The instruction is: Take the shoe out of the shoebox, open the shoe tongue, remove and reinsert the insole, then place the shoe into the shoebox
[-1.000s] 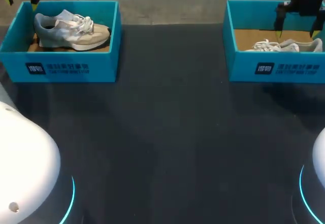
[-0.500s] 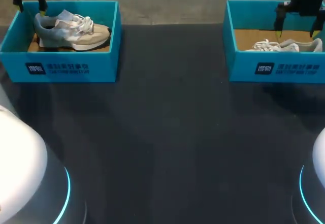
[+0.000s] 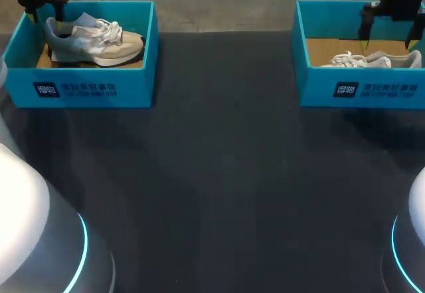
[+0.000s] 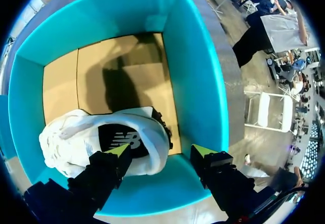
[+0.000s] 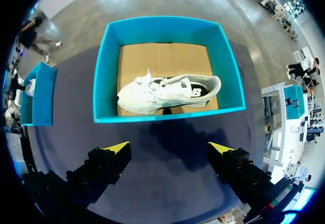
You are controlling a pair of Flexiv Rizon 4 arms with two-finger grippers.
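Observation:
A grey and beige shoe (image 3: 93,40) stands upright in the left teal shoebox (image 3: 80,88). My left gripper (image 3: 44,12) hangs over its heel end, open. In the left wrist view the white heel (image 4: 122,142) lies under the left gripper (image 4: 161,151), one finger over the heel and the other near the box wall (image 4: 203,82). A second, white shoe (image 3: 372,59) stands upright in the right teal shoebox (image 3: 358,90). My right gripper (image 3: 388,37) hovers high above that shoe (image 5: 167,92), open (image 5: 168,147) and holding nothing.
The two boxes stand at the table's far edge, left and right. Dark table top (image 3: 219,173) stretches between and in front of them. The boxes' brown cardboard floors (image 4: 101,76) show beside the shoes.
My left gripper has moved right and down from the box's outer corner to over the shoe's heel, its fingers a little narrower. The right arm has not moved.

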